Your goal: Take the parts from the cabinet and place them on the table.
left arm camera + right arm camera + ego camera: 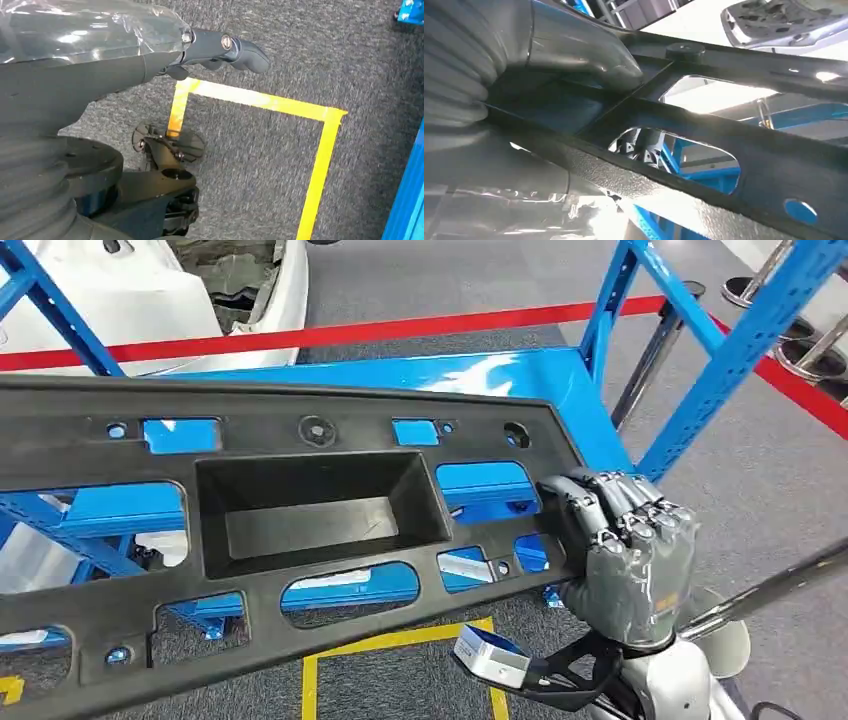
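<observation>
The long black panel [300,530] was held up over the blue rack [520,375], its right end clamped by the right hand [625,540], fingers curled over the edge. The left hand [215,50] was seen over carpet; its finger state couldn't really be told.
</observation>
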### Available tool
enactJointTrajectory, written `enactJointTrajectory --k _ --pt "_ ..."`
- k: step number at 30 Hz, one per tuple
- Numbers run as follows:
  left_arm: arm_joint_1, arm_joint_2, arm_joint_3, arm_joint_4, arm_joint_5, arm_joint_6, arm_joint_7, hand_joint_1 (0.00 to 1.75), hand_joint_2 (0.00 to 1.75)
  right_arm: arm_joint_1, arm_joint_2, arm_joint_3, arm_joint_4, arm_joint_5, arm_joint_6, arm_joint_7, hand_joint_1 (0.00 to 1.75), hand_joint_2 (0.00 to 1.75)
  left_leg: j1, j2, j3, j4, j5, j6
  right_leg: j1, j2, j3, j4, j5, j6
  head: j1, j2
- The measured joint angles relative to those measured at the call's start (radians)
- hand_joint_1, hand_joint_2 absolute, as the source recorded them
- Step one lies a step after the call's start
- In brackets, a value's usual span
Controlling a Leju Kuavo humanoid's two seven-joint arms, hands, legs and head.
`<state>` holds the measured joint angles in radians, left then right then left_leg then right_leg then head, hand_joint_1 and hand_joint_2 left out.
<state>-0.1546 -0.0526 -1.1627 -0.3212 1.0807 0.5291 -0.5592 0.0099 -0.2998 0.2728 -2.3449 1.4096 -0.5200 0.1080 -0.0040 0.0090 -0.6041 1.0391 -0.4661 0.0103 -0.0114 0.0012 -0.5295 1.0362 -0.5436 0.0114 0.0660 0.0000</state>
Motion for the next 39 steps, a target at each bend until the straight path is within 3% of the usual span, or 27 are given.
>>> enactJointTrajectory --k 1,2,4,6,7,8,9,11,12,13,16,17,18,19,21,22,23,24,25,27,28,31,33,35,37,38,39 --pt "0.000 0.000 0.000 0.000 0.000 0.000 0.000 0.00 1.75 0.000 0.000 0.000 0.000 0.000 0.000 0.000 1.75 1.75 0.001 0.000 0.000 -0.002 0.005 -0.006 0.001 0.000 -0.001 0.000 0.004 -0.005 0.000 0.000" --pt "-0.001 0.000 0.000 0.001 0.000 0.000 0.000 0.00 1.75 0.000 0.000 0.000 0.000 0.000 0.000 0.000 1.75 1.75 -0.003 -0.003 -0.004 0.004 0.000 -0.010 -0.010 -0.004 -0.005 -0.011 0.016 -0.014 0.000 0.000" --pt "-0.001 0.000 0.000 0.001 -0.001 0.000 0.000 0.00 1.75 -0.002 0.002 0.000 0.000 0.000 -0.001 -0.001 1.75 1.75 0.003 -0.007 -0.033 0.081 -0.079 -0.025 -0.012 -0.006 -0.020 -0.010 0.030 -0.026 -0.011 0.000" --pt "0.000 0.000 0.000 0.003 -0.001 0.000 0.000 0.00 1.75 0.000 0.004 0.000 0.000 0.000 -0.002 -0.001 1.75 1.75 0.010 -0.007 -0.083 0.229 -0.167 -0.035 -0.011 -0.008 -0.038 -0.009 0.041 -0.027 -0.017 0.000" --pt "0.000 0.000 0.000 0.003 -0.002 -0.001 0.001 0.00 1.75 0.000 0.005 0.000 0.000 0.000 -0.002 -0.002 1.75 1.75 0.012 -0.007 -0.097 0.281 -0.188 -0.038 -0.011 -0.009 -0.047 -0.007 0.047 -0.026 -0.018 0.000" --pt "0.000 0.000 0.000 0.004 -0.003 -0.002 0.002 0.00 1.75 0.000 0.007 0.000 0.001 0.000 -0.002 -0.002 1.75 1.75 0.013 -0.007 -0.089 0.292 -0.186 -0.040 -0.012 -0.009 -0.058 -0.004 0.053 -0.024 -0.019 0.000" --pt "0.000 0.000 0.000 0.004 -0.003 -0.002 0.003 0.00 1.75 0.000 0.008 0.000 0.001 0.000 -0.002 -0.003 1.75 1.75 0.015 -0.007 -0.054 0.249 -0.163 -0.039 -0.013 -0.008 -0.066 -0.001 0.058 -0.021 -0.019 0.000" --pt "-0.002 0.000 0.000 0.004 -0.004 -0.003 0.004 0.00 1.75 0.000 0.008 0.000 0.001 0.000 -0.002 -0.003 1.75 1.75 0.016 -0.007 0.062 0.070 -0.093 -0.035 -0.014 -0.008 -0.074 0.003 0.064 -0.014 -0.020 0.000" --pt "-0.003 0.000 0.000 0.004 -0.005 -0.003 0.004 0.00 1.75 0.000 0.008 0.000 0.001 0.000 -0.002 -0.003 1.75 1.75 0.017 -0.009 0.106 -0.008 -0.083 -0.032 -0.014 -0.008 -0.075 0.004 0.066 -0.010 -0.021 0.000" --pt "-0.005 0.000 0.000 0.004 -0.006 -0.003 0.005 0.00 1.75 -0.001 0.008 0.000 0.001 0.000 -0.002 -0.003 1.75 1.75 0.011 -0.009 0.107 -0.030 -0.087 -0.028 -0.008 -0.008 -0.079 0.008 0.069 -0.005 -0.022 0.000" --pt "-0.001 0.000 0.000 0.004 -0.006 -0.003 0.007 0.00 1.75 -0.001 0.008 0.000 0.001 0.000 0.000 -0.004 1.75 1.75 0.003 -0.010 0.097 -0.022 -0.075 -0.010 -0.012 -0.008 -0.080 0.002 0.085 0.016 -0.021 0.000" --pt "-0.001 0.000 0.000 0.004 -0.006 -0.003 0.007 0.00 1.75 -0.002 0.008 0.000 0.001 0.000 0.000 -0.002 1.75 1.75 0.008 -0.009 0.092 -0.030 -0.065 0.002 -0.012 -0.008 -0.081 0.002 0.090 0.023 -0.021 0.000" --pt "-0.004 0.000 0.000 0.004 -0.006 -0.003 0.007 0.00 1.75 -0.001 0.008 0.000 0.001 0.000 0.000 0.000 1.75 1.75 0.012 -0.001 0.090 -0.036 -0.054 0.012 -0.017 -0.006 -0.088 0.020 0.064 0.024 -0.020 0.000" --pt "-0.006 0.000 0.000 0.004 -0.006 -0.003 0.007 0.00 1.75 -0.002 0.008 0.000 0.001 0.000 0.001 0.000 1.75 1.75 0.012 -0.001 0.079 -0.037 -0.047 0.022 -0.014 -0.006 -0.109 0.065 0.016 0.024 -0.013 0.000" --pt "-0.005 0.000 0.000 0.004 -0.007 -0.003 0.007 0.00 1.75 -0.001 0.008 0.000 0.001 0.000 0.001 0.002 1.75 1.75 0.007 0.001 0.058 -0.034 -0.035 0.027 -0.013 -0.005 -0.162 0.214 -0.077 0.026 -0.003 0.000" --pt "-0.004 0.000 0.000 0.005 -0.007 -0.003 0.007 0.00 1.75 0.000 0.008 0.000 0.001 0.000 0.001 0.002 1.75 1.75 0.004 0.001 0.046 -0.031 -0.029 0.028 -0.013 -0.005 -0.180 0.280 -0.107 0.027 -0.002 0.000" --pt "-0.004 0.000 0.000 0.005 -0.007 -0.003 0.007 0.00 1.75 0.000 0.008 0.000 0.002 0.000 0.001 0.002 1.75 1.75 0.002 0.001 0.036 -0.028 -0.023 0.027 -0.013 -0.005 -0.178 0.303 -0.111 0.027 -0.002 0.000" --pt "-0.004 0.000 0.000 0.005 -0.006 -0.003 0.007 0.00 1.75 0.000 0.008 0.000 0.003 0.000 0.001 0.002 1.75 1.75 0.001 0.001 0.027 -0.024 -0.020 0.027 -0.012 -0.006 -0.153 0.276 -0.094 0.025 -0.002 0.000" --pt "-0.003 0.000 0.000 0.005 -0.007 -0.003 0.007 0.00 1.75 0.000 0.008 0.000 0.003 0.000 0.002 0.004 1.75 1.75 0.001 0.001 0.021 -0.020 -0.017 0.026 -0.012 -0.006 -0.103 0.205 -0.060 0.021 -0.002 0.000" --pt "-0.003 -0.001 0.000 0.005 -0.006 -0.003 0.007 0.00 1.75 -0.002 0.008 0.000 0.003 0.000 0.003 0.009 1.75 1.75 0.001 0.000 0.011 -0.008 -0.014 0.021 -0.010 -0.006 0.015 0.013 -0.004 0.010 0.002 0.000" --pt "-0.004 -0.001 0.000 0.005 -0.006 -0.003 0.007 0.00 1.75 -0.004 0.008 0.000 0.003 0.000 0.005 0.011 1.75 1.75 -0.005 0.000 0.005 -0.003 -0.012 0.015 -0.002 -0.006 0.018 -0.008 -0.018 0.006 0.001 0.000" --pt "-0.002 -0.002 0.000 0.005 -0.006 -0.003 0.007 0.00 1.75 -0.004 0.008 0.000 0.003 0.000 0.012 0.026 1.75 1.75 0.000 0.000 -0.001 -0.003 0.002 -0.003 0.004 -0.002 0.006 -0.004 -0.001 -0.004 0.000 0.000" --pt "-0.001 -0.002 0.000 0.005 -0.004 -0.003 0.007 0.00 1.75 -0.007 0.008 0.002 0.004 0.000 0.015 0.049 1.75 1.75 -0.001 -0.004 -0.006 0.008 -0.006 -0.013 -0.010 -0.009 0.000 -0.016 0.019 -0.015 0.002 0.000" --pt "0.000 -0.002 0.000 0.005 -0.003 -0.002 0.007 0.00 1.75 -0.010 0.006 0.006 0.005 0.000 0.021 0.085 1.75 1.75 0.004 -0.007 -0.047 0.112 -0.101 -0.028 -0.011 -0.010 -0.021 -0.015 0.032 -0.028 -0.015 0.000" --pt "0.001 -0.002 0.000 0.005 -0.002 -0.001 0.006 0.00 1.75 -0.011 0.005 0.016 0.006 0.000 0.023 0.128 1.75 1.75 0.010 -0.007 -0.093 0.255 -0.177 -0.037 -0.009 -0.012 -0.039 -0.013 0.043 -0.028 -0.018 0.000" --pt "0.003 -0.002 0.000 0.005 -0.002 -0.001 0.005 0.00 1.75 -0.013 0.003 0.022 0.008 0.000 0.023 0.147 1.75 1.75 0.011 -0.007 -0.097 0.292 -0.188 -0.041 -0.009 -0.013 -0.049 -0.011 0.049 -0.026 -0.018 0.000" --pt "0.004 -0.002 0.000 0.005 -0.001 0.000 0.004 0.00 1.75 -0.014 0.002 0.027 0.009 0.000 0.021 0.161 1.75 1.75 0.013 -0.007 -0.079 0.278 -0.177 -0.041 -0.010 -0.013 -0.057 -0.008 0.053 -0.025 -0.019 0.000"
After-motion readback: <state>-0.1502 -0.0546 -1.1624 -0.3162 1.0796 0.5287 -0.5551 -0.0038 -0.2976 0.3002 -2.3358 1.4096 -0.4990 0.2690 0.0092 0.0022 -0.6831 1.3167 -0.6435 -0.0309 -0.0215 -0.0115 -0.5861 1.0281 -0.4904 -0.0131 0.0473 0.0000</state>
